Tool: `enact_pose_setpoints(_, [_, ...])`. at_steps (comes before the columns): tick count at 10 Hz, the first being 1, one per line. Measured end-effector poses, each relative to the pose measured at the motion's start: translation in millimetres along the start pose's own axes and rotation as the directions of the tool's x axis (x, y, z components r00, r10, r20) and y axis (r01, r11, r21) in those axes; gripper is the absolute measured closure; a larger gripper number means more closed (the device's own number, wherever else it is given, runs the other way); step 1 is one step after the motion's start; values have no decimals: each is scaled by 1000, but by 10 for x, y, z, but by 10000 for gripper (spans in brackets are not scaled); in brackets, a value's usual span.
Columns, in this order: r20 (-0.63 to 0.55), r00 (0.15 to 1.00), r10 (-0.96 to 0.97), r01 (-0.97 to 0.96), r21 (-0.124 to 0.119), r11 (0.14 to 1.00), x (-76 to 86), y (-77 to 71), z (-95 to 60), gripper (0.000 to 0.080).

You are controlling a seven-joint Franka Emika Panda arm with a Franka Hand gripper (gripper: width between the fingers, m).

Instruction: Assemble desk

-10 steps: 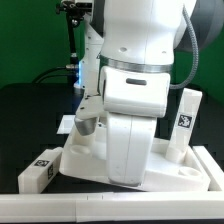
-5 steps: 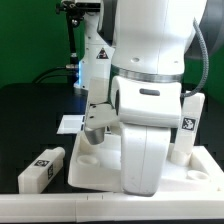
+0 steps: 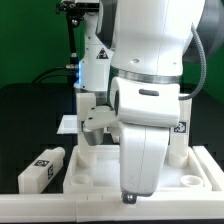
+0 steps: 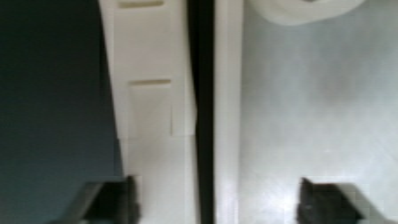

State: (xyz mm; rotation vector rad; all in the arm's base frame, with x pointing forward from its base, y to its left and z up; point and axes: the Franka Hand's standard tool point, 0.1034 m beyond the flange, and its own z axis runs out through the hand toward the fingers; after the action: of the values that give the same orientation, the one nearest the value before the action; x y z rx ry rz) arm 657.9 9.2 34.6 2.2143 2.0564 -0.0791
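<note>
Exterior: low and close, facing the arm (image 3: 150, 120) head-on; the arm hides much of the tabletop (image 3: 95, 158).
Wrist: looks straight down, very near the tabletop.
Shared: part of the tabletop.

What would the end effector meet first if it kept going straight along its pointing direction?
Probably the tray edge: in the wrist view the open end effector is centred over the dark gap between it and a white strip. Depth is unclear, so either could touch first.
</note>
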Motion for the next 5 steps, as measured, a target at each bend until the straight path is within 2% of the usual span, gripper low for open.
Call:
enact_pose_setpoints(1, [7, 1000, 6, -6, -18, 1000, 33, 51, -140, 231])
enact_pose_setpoints(2, [14, 999, 31, -31, -4, 1000, 26, 49, -315, 175])
enact_pose_setpoints(3, [13, 998, 60, -60, 0, 998, -10, 60, -487, 175])
enact_pose_setpoints(4, [9, 996, 92, -92, -8, 996, -41, 67, -606, 154])
enact_pose_setpoints(5, [11, 986, 168, -168, -3, 986, -37, 40, -540, 151])
